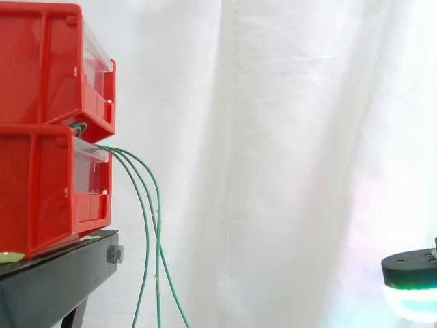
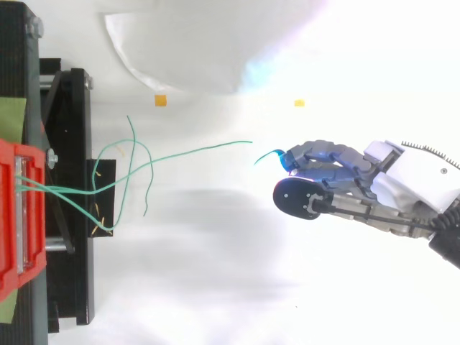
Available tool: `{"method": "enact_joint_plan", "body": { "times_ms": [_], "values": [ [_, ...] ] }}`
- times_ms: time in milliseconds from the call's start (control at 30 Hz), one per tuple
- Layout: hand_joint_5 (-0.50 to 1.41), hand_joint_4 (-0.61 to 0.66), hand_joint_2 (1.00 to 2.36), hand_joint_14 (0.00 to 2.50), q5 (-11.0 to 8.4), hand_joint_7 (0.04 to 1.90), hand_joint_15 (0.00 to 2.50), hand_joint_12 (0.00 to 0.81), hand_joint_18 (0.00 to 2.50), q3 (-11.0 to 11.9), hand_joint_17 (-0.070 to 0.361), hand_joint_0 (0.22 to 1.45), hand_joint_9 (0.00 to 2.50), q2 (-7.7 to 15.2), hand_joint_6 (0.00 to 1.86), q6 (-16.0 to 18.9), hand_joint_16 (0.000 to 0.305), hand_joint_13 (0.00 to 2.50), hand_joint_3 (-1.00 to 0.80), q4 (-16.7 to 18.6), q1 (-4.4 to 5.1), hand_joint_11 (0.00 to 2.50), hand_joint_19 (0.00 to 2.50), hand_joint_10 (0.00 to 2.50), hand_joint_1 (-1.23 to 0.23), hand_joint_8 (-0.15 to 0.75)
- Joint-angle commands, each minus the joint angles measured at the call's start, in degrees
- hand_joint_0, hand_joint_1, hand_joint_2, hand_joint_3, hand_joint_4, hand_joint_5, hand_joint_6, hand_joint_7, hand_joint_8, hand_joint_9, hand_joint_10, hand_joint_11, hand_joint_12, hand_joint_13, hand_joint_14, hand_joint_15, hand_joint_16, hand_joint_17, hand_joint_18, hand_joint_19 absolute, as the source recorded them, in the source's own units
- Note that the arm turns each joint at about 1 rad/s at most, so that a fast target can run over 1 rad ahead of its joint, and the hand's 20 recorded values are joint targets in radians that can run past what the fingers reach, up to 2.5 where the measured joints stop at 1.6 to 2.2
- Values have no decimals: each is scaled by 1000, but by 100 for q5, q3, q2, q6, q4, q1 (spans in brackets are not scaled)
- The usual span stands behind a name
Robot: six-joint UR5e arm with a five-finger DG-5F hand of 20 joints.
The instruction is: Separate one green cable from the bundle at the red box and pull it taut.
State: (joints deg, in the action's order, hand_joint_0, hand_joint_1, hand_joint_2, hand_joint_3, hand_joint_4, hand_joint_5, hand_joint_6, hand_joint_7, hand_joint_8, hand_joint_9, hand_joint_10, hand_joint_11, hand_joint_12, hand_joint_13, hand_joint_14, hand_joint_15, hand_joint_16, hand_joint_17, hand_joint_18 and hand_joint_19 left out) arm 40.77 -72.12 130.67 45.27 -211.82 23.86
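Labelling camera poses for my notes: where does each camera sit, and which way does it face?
Side view: beside the work, level, facing the red bins and hanging green cables; the hand shows lower right.
Top view: overhead, looking down on it; the hand is at the right.
Both share the bins, cables and hand.

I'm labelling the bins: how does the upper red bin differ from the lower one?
The upper bin sits on the lower bin, while the lower bin rests on the black stand. The green cables come out at the lower bin's top front, just under the upper bin, and hang down. Both are red with a clear front panel.
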Motion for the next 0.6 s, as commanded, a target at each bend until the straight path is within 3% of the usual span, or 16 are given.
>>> {"method": "enact_joint_plan", "body": {
  "times_ms": [0, 133, 300, 567],
  "values": [
    [-167, 103, 1000, 10, 1, 681, 282, 281, 37, 14, 113, 437, 410, 2, 502, -10, 50, 102, -500, -61, -4, 403, 595, 11, -500, 241],
    [-198, 149, 1000, 10, 1, 713, 308, 285, 50, 14, 116, 429, 358, 2, 502, -10, 51, 145, -500, -79, 4, 375, 584, 10, -500, 250],
    [-181, 157, 1000, 14, -17, 730, 408, 292, 348, 14, 103, 474, 611, 2, 502, 8, 46, 391, -500, -158, -4, 523, 705, 16, -543, 259],
    [-174, 177, 1000, 16, -25, 737, 477, 307, 456, 14, 105, 493, 757, 2, 502, -18, 47, 531, -500, -132, -40, 620, 755, 18, -568, 267]
  ]
}}
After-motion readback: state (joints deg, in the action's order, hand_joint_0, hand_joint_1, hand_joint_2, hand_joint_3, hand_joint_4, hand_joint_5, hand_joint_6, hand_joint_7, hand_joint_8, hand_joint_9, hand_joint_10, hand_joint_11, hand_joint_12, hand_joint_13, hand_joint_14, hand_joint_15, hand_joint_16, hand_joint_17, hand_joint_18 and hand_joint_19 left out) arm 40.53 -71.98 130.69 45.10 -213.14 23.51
